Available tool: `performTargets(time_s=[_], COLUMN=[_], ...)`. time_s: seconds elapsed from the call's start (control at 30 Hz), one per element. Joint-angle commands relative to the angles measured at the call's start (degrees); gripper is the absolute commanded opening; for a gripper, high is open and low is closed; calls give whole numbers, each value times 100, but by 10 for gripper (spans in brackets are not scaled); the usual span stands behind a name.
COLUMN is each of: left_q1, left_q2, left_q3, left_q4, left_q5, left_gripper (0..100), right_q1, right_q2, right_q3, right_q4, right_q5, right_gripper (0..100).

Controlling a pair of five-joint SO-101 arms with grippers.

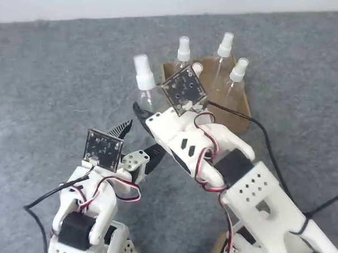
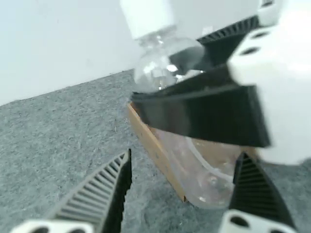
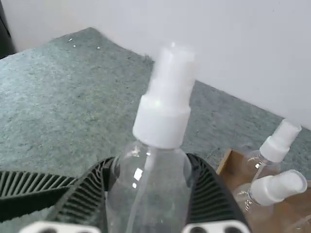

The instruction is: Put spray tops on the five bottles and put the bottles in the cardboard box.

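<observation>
A clear bottle with a white spray top stands upright at the left edge of the cardboard box. My right gripper is shut on its body; in the right wrist view the bottle sits between the black fingers. My left gripper is open just in front and to the left of it. In the left wrist view the left gripper points at the held bottle and the box's edge. Several bottles with spray tops stand in the box.
Grey carpet covers the table, with free room to the left and front of the box. In the right wrist view two capped bottles stand in the box. Cables trail from both arms.
</observation>
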Motion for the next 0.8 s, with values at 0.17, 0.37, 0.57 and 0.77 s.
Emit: performTargets(time_s=[0.17, 0.37, 0.57, 0.77], left_q1=[-492, -255, -237, -237], left_q2=[0, -53, -53, -53], left_q3=[-13, -13, 92, 365], left_q4=[-325, -53, 9, -273], left_q5=[-70, -62, -70, -79], left_gripper=[309, 308, 305, 305], right_q1=[382, 804, 2176, 2633], right_q2=[-989, -998, -207, 602], right_q3=[-281, -290, -457, -431], right_q4=[752, 743, 541, 110], right_q5=[642, 677, 659, 633], right_gripper=[6, 6, 6, 6])
